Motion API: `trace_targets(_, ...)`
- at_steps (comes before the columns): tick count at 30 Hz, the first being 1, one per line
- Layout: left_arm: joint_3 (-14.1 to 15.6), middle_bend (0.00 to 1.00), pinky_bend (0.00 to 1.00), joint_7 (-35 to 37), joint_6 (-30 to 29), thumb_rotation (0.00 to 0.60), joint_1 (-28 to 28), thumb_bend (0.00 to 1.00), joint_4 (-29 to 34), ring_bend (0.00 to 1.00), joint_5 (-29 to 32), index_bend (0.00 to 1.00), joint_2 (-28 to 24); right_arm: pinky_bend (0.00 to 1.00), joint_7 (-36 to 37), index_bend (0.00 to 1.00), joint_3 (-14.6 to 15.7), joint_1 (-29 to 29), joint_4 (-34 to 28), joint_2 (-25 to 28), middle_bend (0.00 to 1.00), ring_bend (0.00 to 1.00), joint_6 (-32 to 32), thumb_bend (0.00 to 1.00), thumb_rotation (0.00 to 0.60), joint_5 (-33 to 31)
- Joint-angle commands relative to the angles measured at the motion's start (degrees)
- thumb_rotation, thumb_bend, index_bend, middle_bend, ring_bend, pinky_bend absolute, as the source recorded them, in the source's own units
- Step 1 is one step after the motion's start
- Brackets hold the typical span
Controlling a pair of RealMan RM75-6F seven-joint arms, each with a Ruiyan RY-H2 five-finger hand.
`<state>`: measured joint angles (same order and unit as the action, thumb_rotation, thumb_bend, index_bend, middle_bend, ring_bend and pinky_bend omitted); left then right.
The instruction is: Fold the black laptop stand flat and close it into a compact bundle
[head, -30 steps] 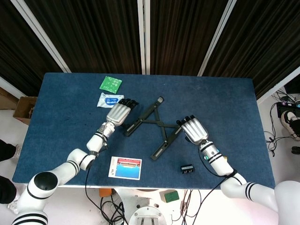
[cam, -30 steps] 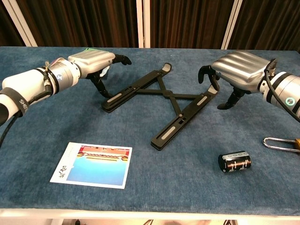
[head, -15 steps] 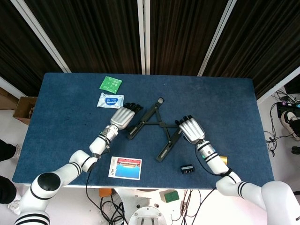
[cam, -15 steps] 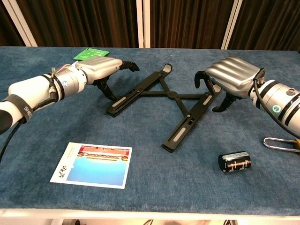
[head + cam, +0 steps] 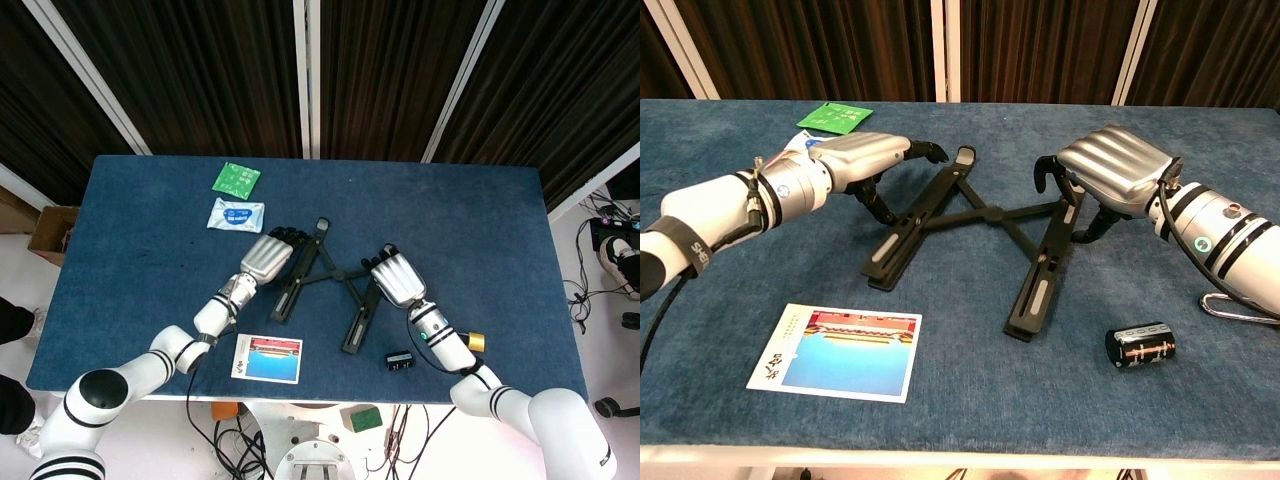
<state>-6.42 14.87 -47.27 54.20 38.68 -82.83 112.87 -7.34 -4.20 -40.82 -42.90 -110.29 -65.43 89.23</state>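
The premises presented as a robotics test or data-collection lab. The work surface (image 5: 140, 300) was covered in blue cloth and backed by dark pleated curtains (image 5: 200, 70) divided by white frame bars (image 5: 308, 75), in the manner of a staged recording booth. Loose cabling (image 5: 585, 290) lay on the bare floor to one side, with further wires (image 5: 225, 440) hanging below the near edge. A cardboard box (image 5: 48, 232) stood on the floor at the opposite side. Small unrelated items were laid out across the cloth as test props.
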Motion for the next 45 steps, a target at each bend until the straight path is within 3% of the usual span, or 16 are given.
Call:
trace_targets(1, 0.6, 0.11, 0.14, 0.4, -0.6, 0.600, -0.3, 0.01, 1.2, 0.09, -0.6, 0.12, 0.1, 0.54, 0.7, 0.42, 0.1, -0.3, 1.2, -0.9, 0.61, 0.43, -0.4, 0.05, 0.600, 0.4)
trace_targets(23, 2.1, 0.11, 0.14, -2.8, -1.7, 0.600, -1.2, 0.01, 10.5, 0.09, -2.2, 0.12, -2.7, 0.54, 2.7, 0.41, 1.5, -1.1, 2.0, -2.6, 0.59, 0.43, -2.4, 0.04, 0.600, 2.9)
trace_targets(26, 1.1, 0.11, 0.14, -4.2, -3.5, 0.600, -2.5, 0.01, 13.5, 0.09, -1.2, 0.12, -5.7, 0.48, 1.4, 0.30, 3.0, -0.6, -2.9, 0.8, 0.48, 0.37, -2.8, 0.04, 0.600, 4.2)
trace_targets(29, 0.1, 0.11, 0.14, -4.9, -6.6, 0.600, -4.7, 0.01, 19.0, 0.09, -0.2, 0.12, -10.4, 0.32, -1.7, 0.16, 3.9, -0.6, -13.0, 7.0, 0.35, 0.22, -1.5, 0.04, 0.600, 4.7)
trace_targets(32, -0.3, 0.11, 0.14, -7.1, -9.8, 0.600, -7.2, 0.01, 24.5, 0.09, 0.5, 0.12, -15.6, 0.12, -5.0, 0.02, 3.6, -2.0, -26.0, 14.6, 0.21, 0.08, 4.4, 0.04, 0.600, 2.6)
trace_targets(35, -0.9, 0.11, 0.14, -9.3, -12.7, 0.600, -9.7, 0.01, 30.2, 0.09, 1.5, 0.12, -20.3, 0.04, -9.7, 0.00, 2.3, -4.4, -35.9, 20.4, 0.14, 0.00, 12.0, 0.04, 0.600, -1.4)
trace_targets(39, -0.9, 0.11, 0.14, -11.3, -15.9, 0.600, -12.4, 0.01, 36.5, 0.09, 1.9, 0.12, -25.3, 0.01, -15.4, 0.00, 0.3, -7.5, -41.3, 23.0, 0.11, 0.00, 19.3, 0.04, 0.600, -6.5)
trace_targets(45, 0.2, 0.11, 0.14, -13.4, -17.7, 0.600, -15.3, 0.00, 41.5, 0.09, 2.2, 0.12, -29.4, 0.01, -22.1, 0.00, -0.7, -11.7, -42.1, 23.2, 0.09, 0.00, 27.2, 0.05, 0.600, -13.6)
